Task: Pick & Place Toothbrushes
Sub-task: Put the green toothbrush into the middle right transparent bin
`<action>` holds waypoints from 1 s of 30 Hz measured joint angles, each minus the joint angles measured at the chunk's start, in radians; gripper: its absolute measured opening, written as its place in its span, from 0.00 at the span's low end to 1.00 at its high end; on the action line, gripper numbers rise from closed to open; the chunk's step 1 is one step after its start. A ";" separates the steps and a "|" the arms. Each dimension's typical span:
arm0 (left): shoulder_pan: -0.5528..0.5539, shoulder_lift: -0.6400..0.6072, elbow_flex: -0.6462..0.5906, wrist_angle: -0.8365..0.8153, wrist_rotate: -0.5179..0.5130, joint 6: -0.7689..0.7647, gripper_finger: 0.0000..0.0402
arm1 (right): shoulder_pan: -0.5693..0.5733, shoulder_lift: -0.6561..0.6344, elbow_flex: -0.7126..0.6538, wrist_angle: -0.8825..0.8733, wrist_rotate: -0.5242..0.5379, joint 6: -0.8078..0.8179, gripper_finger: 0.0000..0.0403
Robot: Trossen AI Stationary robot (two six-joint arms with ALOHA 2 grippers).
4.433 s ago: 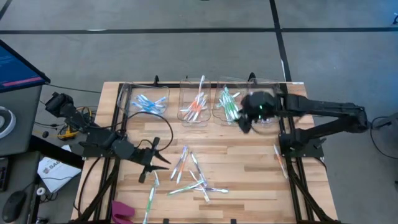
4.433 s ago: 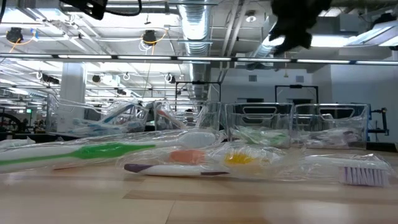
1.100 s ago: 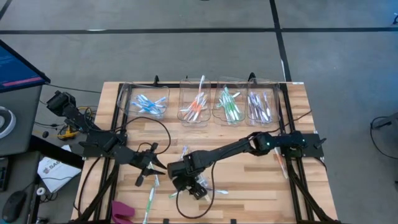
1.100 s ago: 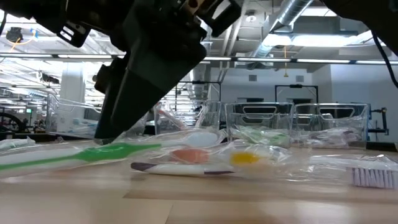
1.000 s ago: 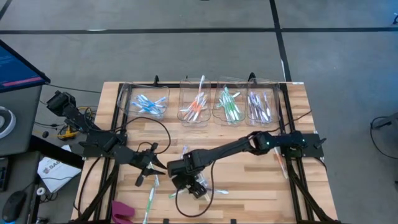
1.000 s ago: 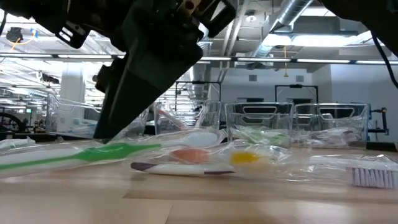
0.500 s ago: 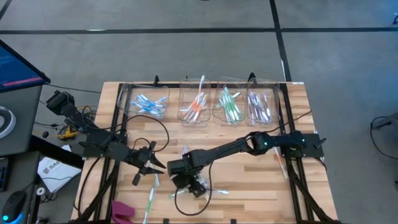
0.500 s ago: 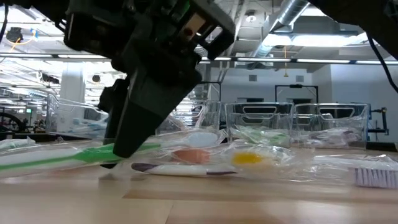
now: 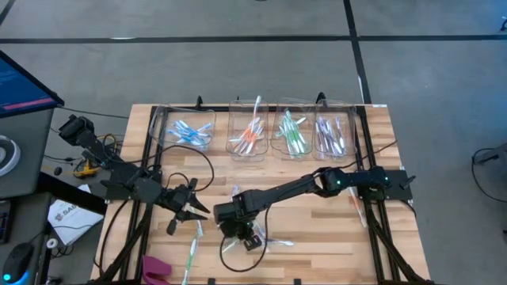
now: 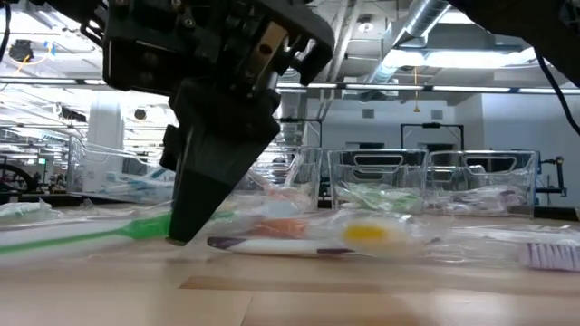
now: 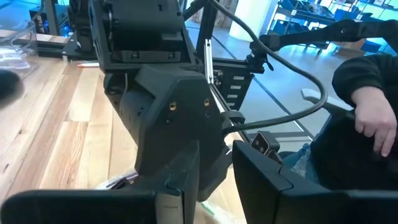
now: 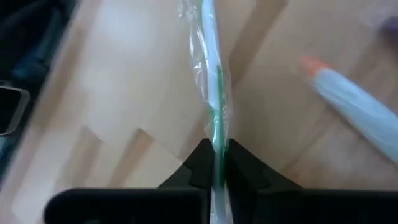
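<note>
Right hand (image 12: 216, 167) clamping green toothbrush (image 12: 213, 93), mid-table

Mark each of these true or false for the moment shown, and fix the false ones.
1. The right gripper is shut on a green toothbrush in a clear wrapper. True.
2. The four clear bins along the table's far edge are empty. False: each holds toothbrushes, sorted by colour.
3. The left gripper waits near the table's left side, beside the right gripper. True.
4. The right gripper hovers over the bins. False: it is down at the loose toothbrushes on the table's near half.
5. A person's hand shows in the left wrist view. True.
</note>
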 joint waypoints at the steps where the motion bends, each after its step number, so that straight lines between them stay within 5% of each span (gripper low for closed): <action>1: 0.000 0.000 0.000 -0.001 0.000 0.000 0.22 | 0.002 -0.004 0.000 -0.003 0.023 0.001 0.04; 12: 0.000 0.000 -0.001 -0.009 0.000 0.000 0.22 | 0.081 -0.109 0.001 -0.144 0.430 0.005 0.03; 20: 0.000 0.000 -0.001 -0.012 0.000 0.000 0.22 | 0.164 -0.180 0.001 -0.402 0.751 0.179 0.03; 26: 0.000 0.000 -0.001 -0.018 0.000 0.000 0.22 | 0.206 -0.223 0.001 -0.635 0.890 0.364 0.03; 30: 0.000 0.000 -0.001 -0.022 0.000 0.000 0.22 | 0.227 -0.274 -0.022 -0.637 0.921 0.398 0.03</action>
